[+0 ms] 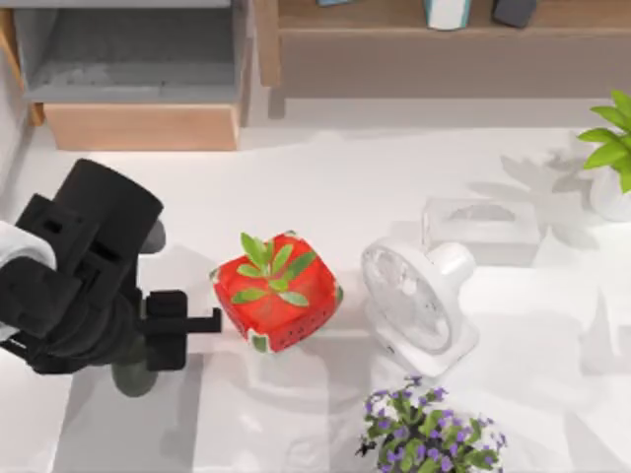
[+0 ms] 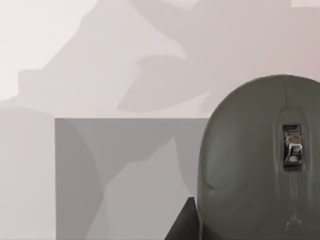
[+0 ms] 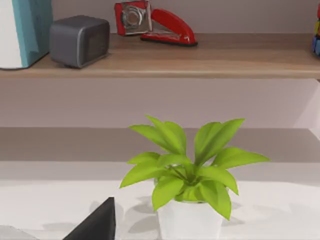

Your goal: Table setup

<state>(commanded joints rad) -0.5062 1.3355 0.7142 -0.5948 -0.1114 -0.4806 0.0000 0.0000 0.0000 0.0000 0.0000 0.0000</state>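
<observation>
At lower left of the top view, our left end effector (image 1: pixel 212 322) holds a grey mouse (image 2: pixel 260 160). Just beside stands a red watermelon-patterned planter (image 1: pixel 278 293).

grey mouse (image 2: pixel 255 160) cropped, flowering plant (image 1: pixel 429 434) cropped

White table (image 1: pixel 325 168), watermelon planter (image 1: pixel 277 292), white fan (image 1: pixel 418 302), tissue box (image 1: pixel 480 227), purple flowers (image 1: pixel 429 432), grey mouse (image 2: pixel 260 160)

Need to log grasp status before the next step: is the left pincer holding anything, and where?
The grey mouse is held. The left pincer is closed on it beside the red planter.
</observation>
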